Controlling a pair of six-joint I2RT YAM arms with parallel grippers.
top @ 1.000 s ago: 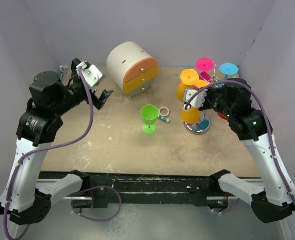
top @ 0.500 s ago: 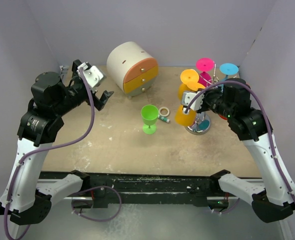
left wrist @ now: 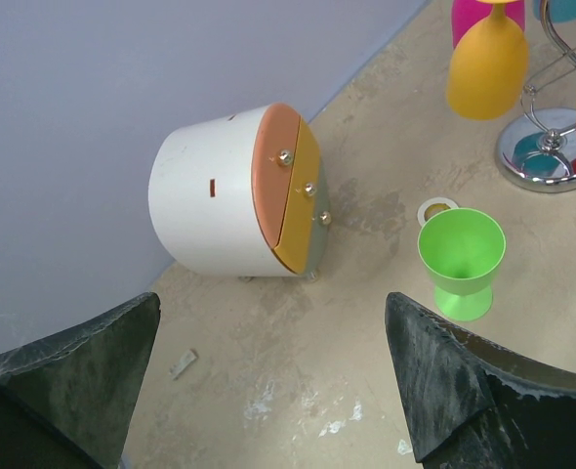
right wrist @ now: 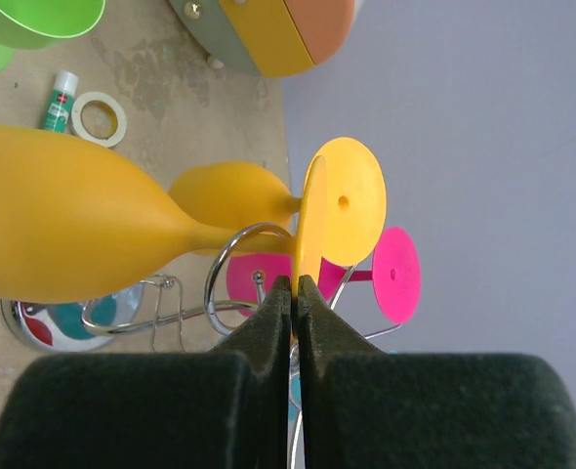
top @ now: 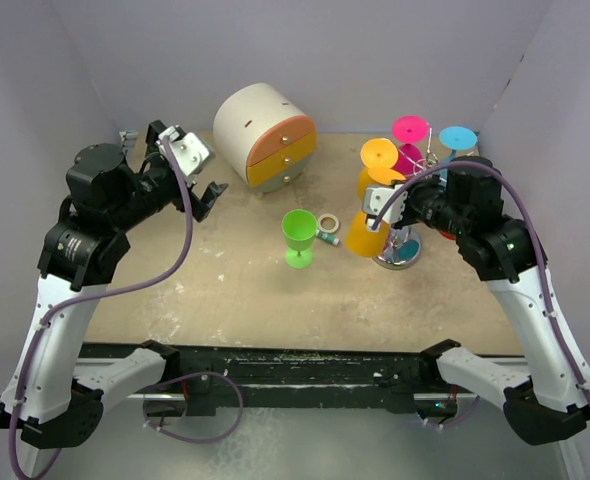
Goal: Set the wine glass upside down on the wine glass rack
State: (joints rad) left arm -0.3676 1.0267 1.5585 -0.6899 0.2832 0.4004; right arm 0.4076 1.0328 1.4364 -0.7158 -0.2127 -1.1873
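Note:
My right gripper is shut on the thin foot disc of a yellow wine glass, which lies tilted with its bowl toward the left. From above, that glass hangs beside the chrome wine glass rack, just left of its base, with the right gripper over it. A second yellow glass, a pink one and a blue one hang upside down on the rack. A green wine glass stands upright mid-table. My left gripper is open and empty at the far left.
A round white cabinet with orange and yellow drawers stands at the back. A tape roll and a small glue tube lie between the green glass and the rack. Grey walls close in the back and both sides.
The right gripper has carried the yellow glass a little to the left, away from the rack post, and its bowl has tilted further out. The left arm has barely moved.

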